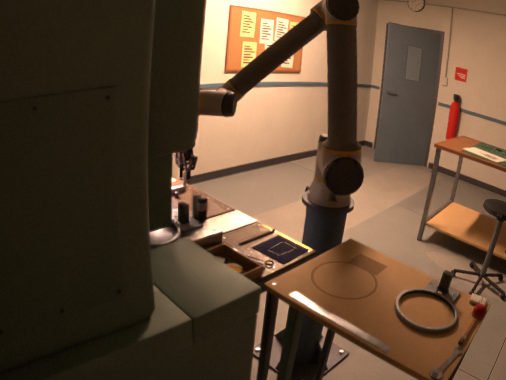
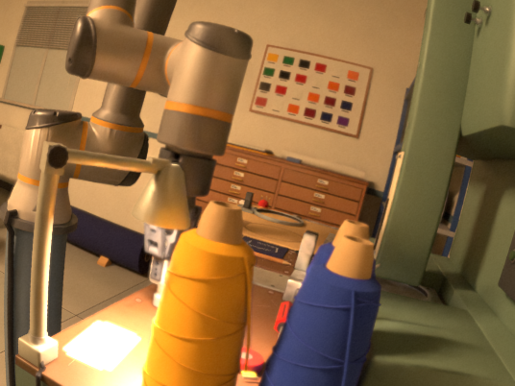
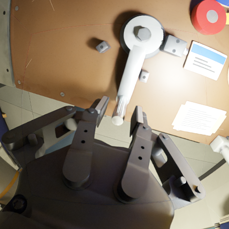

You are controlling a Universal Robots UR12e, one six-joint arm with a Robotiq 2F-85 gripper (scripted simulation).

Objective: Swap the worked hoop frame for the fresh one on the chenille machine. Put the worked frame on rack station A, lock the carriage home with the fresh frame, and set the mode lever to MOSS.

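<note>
On the brown machine table, the white mode lever [image 3: 130, 74] turns on a round hub [image 3: 143, 34] with a hex bolt, and its ribbed handle end [image 3: 119, 111] points toward the table's near edge. Two small grey stops [image 3: 102, 46] [image 3: 143, 75] sit on either side of the lever's sweep, and a label card [image 3: 204, 60] lies to the right. On the rack table, a grey hoop frame [image 1: 426, 310] lies by a post, next to an empty ring outline [image 1: 344, 280]. My gripper [image 3: 118, 113] is above the lever's handle end, straddling it, open and holding nothing.
The green chenille machine body [image 1: 75, 175] fills the left of the side camera. Yellow [image 2: 202, 307] and blue [image 2: 331, 321] thread cones and a desk lamp [image 2: 163, 197] stand close to my arm. A red spool [image 3: 208, 16] and papers [image 3: 200, 118] lie on the table.
</note>
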